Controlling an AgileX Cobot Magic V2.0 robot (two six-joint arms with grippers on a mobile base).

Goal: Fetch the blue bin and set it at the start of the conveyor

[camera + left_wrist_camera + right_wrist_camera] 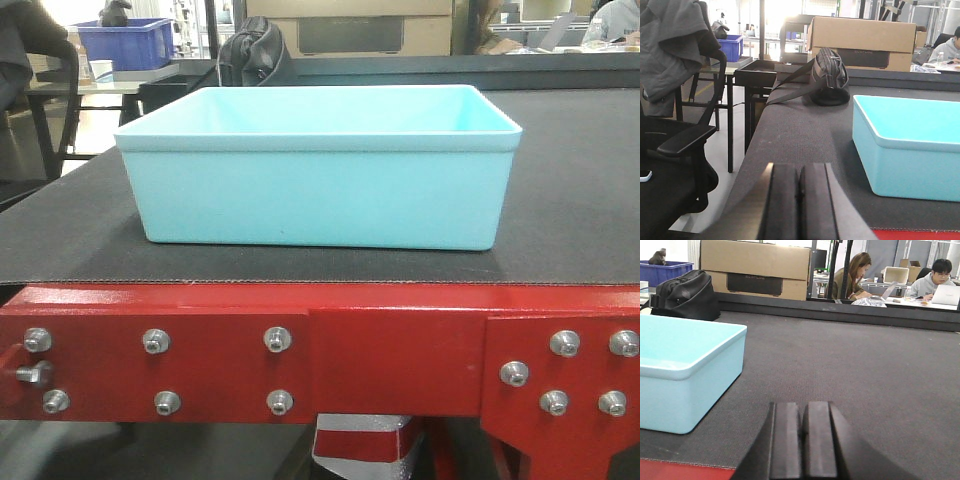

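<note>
Your blue bin (318,168) sits on the conveyor start (560,240), between both closed, empty fingers (799,200), long axis crosswise.

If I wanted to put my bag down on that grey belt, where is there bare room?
Right of the blue bin, the conveyor belt lies bare back to the dark far rail. A narrower bare strip runs left of the bin, ahead of the black bag. The bin fills the middle, close to the red frame.

light: bright, even indoor | glare: blown-out windows (785,10) at back | shadows: soft | focus: front view sharp, wrist views slightly soft
</note>
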